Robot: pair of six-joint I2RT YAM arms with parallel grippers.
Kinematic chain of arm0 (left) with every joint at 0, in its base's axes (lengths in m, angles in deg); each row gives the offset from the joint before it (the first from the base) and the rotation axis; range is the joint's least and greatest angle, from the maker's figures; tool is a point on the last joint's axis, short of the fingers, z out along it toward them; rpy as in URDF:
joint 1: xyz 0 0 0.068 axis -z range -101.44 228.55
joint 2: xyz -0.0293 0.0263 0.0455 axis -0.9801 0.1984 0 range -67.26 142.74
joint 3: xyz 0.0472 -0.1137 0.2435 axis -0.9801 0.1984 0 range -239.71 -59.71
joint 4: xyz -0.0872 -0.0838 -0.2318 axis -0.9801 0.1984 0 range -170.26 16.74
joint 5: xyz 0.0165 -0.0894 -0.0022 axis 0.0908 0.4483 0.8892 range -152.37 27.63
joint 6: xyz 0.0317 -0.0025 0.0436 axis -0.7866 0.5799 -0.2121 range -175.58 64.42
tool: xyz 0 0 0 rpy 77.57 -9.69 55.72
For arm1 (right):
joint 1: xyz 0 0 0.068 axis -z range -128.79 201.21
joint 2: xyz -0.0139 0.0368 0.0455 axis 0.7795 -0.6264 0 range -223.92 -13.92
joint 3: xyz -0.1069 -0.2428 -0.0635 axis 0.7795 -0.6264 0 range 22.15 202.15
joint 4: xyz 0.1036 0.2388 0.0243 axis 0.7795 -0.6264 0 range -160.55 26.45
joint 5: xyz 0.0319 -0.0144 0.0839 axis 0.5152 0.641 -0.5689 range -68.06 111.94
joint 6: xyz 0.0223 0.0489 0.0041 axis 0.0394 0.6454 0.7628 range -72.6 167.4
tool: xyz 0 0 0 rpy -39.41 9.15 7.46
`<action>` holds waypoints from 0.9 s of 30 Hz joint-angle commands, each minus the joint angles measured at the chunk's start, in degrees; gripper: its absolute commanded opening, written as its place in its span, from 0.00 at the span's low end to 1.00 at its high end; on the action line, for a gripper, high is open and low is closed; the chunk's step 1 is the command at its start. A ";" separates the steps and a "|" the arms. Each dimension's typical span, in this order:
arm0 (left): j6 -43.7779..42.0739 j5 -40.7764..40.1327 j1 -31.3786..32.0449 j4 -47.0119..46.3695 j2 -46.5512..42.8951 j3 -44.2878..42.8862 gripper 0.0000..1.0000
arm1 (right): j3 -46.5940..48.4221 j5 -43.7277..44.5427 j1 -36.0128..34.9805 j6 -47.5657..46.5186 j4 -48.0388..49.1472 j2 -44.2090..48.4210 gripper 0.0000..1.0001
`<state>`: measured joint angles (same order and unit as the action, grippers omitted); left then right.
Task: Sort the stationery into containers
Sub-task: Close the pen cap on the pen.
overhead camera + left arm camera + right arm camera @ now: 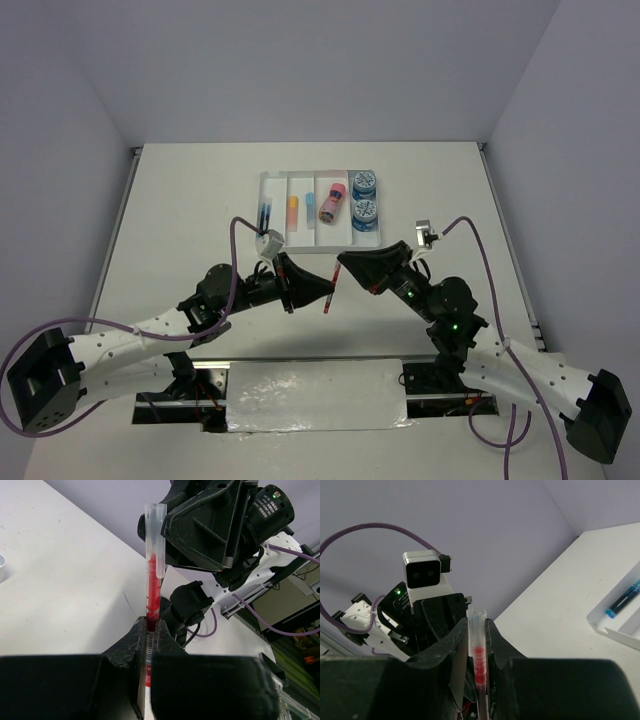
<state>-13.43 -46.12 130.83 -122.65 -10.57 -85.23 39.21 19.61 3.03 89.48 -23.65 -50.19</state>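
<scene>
Above table [200, 200]: 1 red pen [153, 587] pinched in L tool [149, 626]; R tool [477, 627] grip unclear.

We take this for a robotics lab, a closed test cell. Plain pale walls [60, 150] box in a white table [190, 200] at nine, twelve and three o'clock. At six o'clock two robot arms [130, 345] are bolted to a mounting plate [315, 395], trailing purple cables [235, 262]; a camera [422, 571] rides each wrist. A clear divided tray [305, 237] lies toward twelve.
</scene>
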 commanded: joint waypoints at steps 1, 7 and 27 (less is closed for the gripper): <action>-2.43 -0.25 -0.24 -4.80 -1.32 -2.87 0.00 | -0.45 -1.54 -1.21 -1.30 -0.96 1.73 0.23; -1.98 1.06 -0.24 -6.21 -0.79 -1.82 0.00 | 1.40 -1.89 -1.30 -2.01 -1.76 1.29 0.34; -2.42 3.52 -0.24 -7.09 0.35 -3.75 0.00 | 1.31 -3.56 -2.53 -2.97 -0.35 -0.12 0.42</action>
<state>-14.88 -44.18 130.76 -125.25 -10.37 -85.69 39.34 16.53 1.30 87.91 -25.73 -50.22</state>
